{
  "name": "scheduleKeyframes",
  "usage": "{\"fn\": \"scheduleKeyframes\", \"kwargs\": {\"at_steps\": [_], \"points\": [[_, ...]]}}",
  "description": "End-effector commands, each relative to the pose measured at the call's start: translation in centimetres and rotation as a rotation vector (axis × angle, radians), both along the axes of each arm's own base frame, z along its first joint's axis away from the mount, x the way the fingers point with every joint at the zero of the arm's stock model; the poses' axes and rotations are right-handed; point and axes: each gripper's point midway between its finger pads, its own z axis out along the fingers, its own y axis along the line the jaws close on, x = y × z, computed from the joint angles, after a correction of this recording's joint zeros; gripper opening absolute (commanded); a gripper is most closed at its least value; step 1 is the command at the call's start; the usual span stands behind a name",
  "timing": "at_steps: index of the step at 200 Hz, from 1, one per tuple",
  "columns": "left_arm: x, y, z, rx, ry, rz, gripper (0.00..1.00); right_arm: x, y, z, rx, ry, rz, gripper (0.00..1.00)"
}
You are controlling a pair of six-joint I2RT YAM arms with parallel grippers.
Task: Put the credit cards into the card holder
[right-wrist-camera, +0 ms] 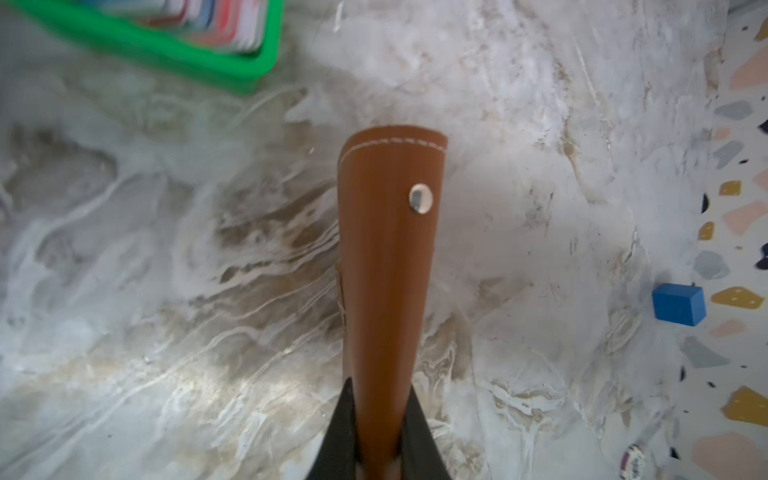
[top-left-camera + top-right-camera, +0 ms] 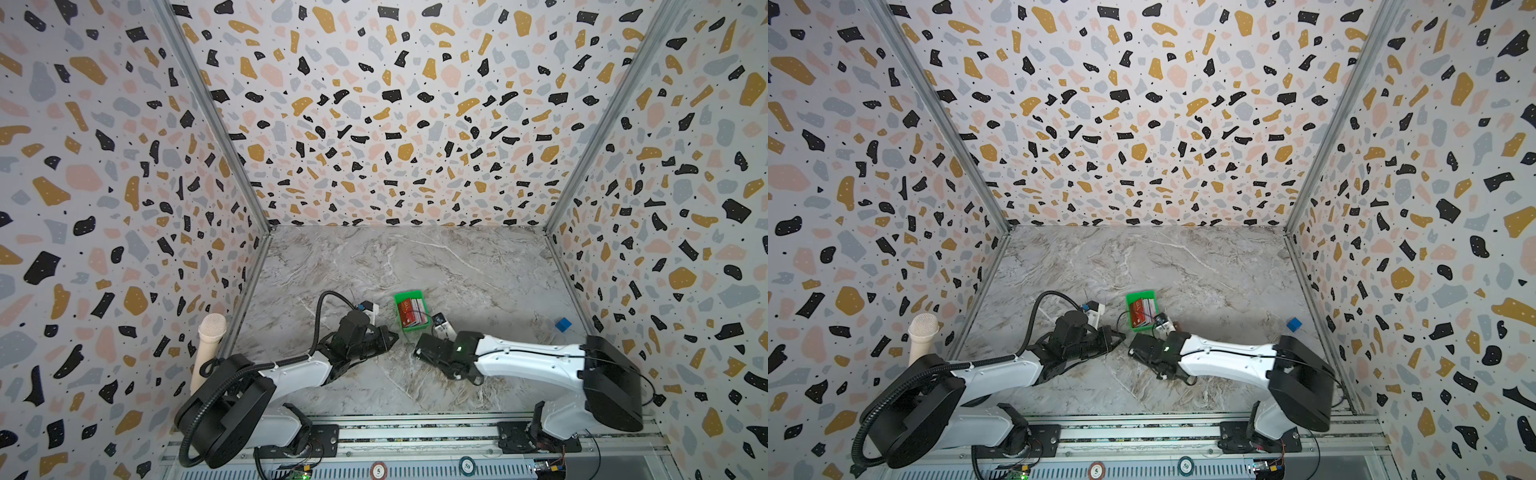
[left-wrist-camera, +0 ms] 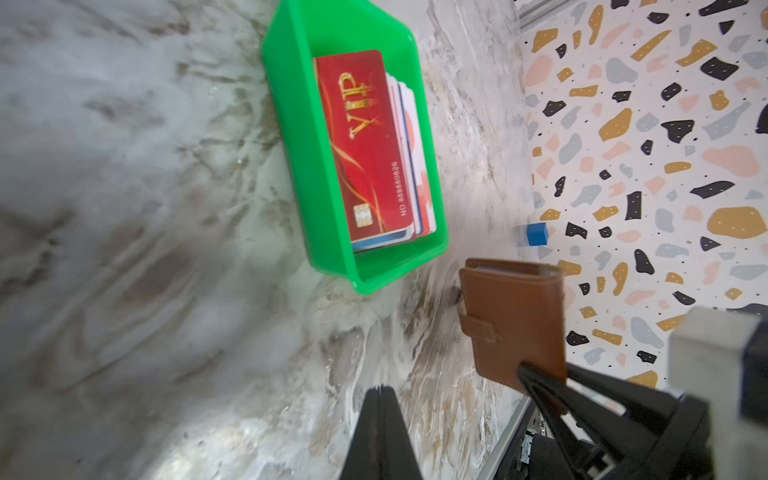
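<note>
Counting 1 card holder (image 1: pixel 390 257), 1 tray (image 3: pixel 291 124)

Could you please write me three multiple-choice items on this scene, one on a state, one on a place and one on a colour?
1. What does the right gripper hold?
A. nothing, it is open
B. the card holder
C. one red card

2. Where are the credit cards?
A. in the green tray
B. in the card holder
C. in the right gripper

3. What colour is the card at the front of the stack?
A. black
B. white
C. red

Answers:
1. B, since the right wrist view shows the black jaws pressed on both sides of the brown leather.
2. A, since the left wrist view shows the whole stack inside the tray, apart from the card holder.
3. C, since the card that faces the left wrist camera is red with gold VIP lettering.
</note>
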Motion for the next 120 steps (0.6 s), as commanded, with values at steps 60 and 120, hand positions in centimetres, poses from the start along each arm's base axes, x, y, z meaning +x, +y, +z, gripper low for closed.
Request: {"fn": "scheduleKeyframes", "kwargs": {"at_steps": [60, 120], "points": [[-1.6, -1.9, -0.1, -0.057, 0.004, -0.091, 0.03, -4.3, 10.9, -2.0, 0.354, 0.232, 0.343, 0.54], [-2.7, -6.5, -0.1, -0.050, 0.002, -0.209, 0.05, -3.4, 10.2, -0.1, 0.499, 0.246, 0.344, 0.55]]}}
